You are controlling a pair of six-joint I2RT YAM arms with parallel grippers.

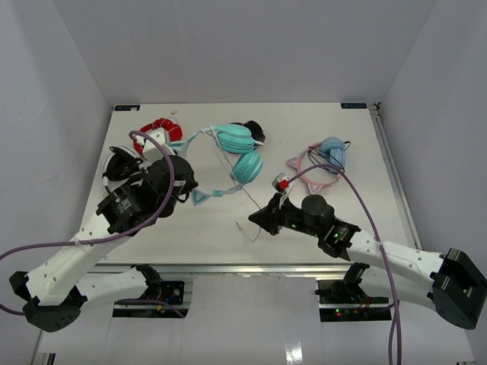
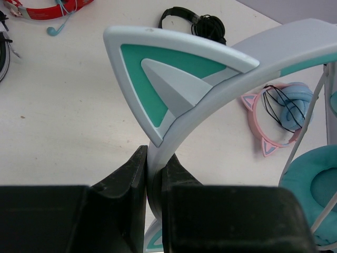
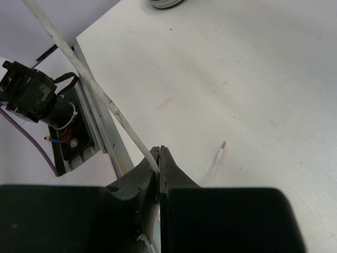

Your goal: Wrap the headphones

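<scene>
The teal headphones (image 1: pixel 240 152) hang in the air over the table's middle, two round cups side by side, and the white-and-teal headband curves left. My left gripper (image 1: pixel 188 190) is shut on that headband (image 2: pixel 179 124) just below a cat ear (image 2: pixel 168 79); a teal cup (image 2: pixel 316 195) shows at the right of the left wrist view. The thin white cable (image 1: pixel 245 194) runs from the cups down to my right gripper (image 1: pixel 260 219). In the right wrist view the gripper (image 3: pixel 158 154) is shut on the cable (image 3: pixel 95 87), and the plug end (image 3: pixel 221 151) lies loose on the table.
Red headphones (image 1: pixel 161 128) lie at the back left. Pink-banded light-blue cat-ear headphones (image 1: pixel 323 161) lie at the right, also in the left wrist view (image 2: pixel 279 113). Small black headphones (image 1: pixel 253 128) sit behind the teal cups. The table's near edge (image 3: pixel 100 118) is close to the right gripper.
</scene>
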